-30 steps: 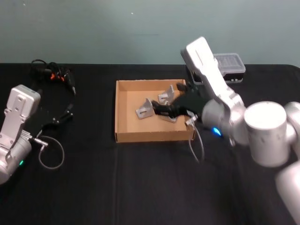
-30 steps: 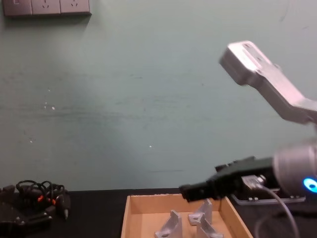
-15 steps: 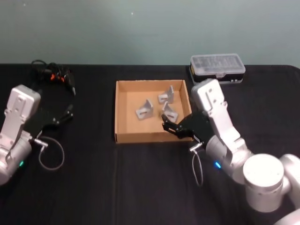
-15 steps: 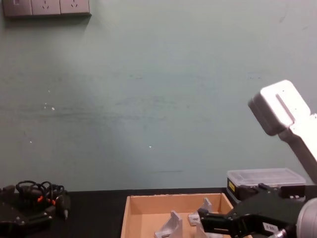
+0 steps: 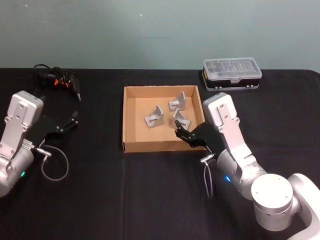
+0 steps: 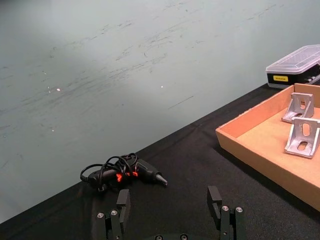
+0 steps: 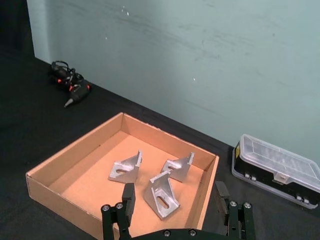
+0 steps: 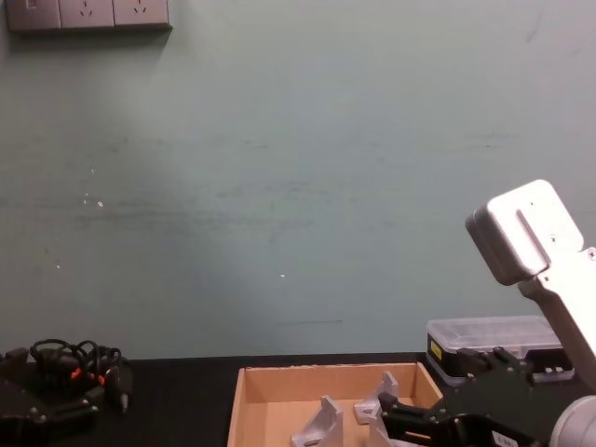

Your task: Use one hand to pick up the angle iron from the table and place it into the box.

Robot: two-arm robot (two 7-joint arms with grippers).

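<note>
My right gripper [image 5: 181, 134] hovers at the near right corner of the box [image 5: 131, 145], jaws apart and empty. 3 angle irons [image 7: 161, 195] lie inside the box, toward its far right corner. My left gripper [image 5: 71, 119] rests near the table's [image 5: 125, 200] left edge, jaws apart, by a cable bundle [image 5: 55, 79].
</note>
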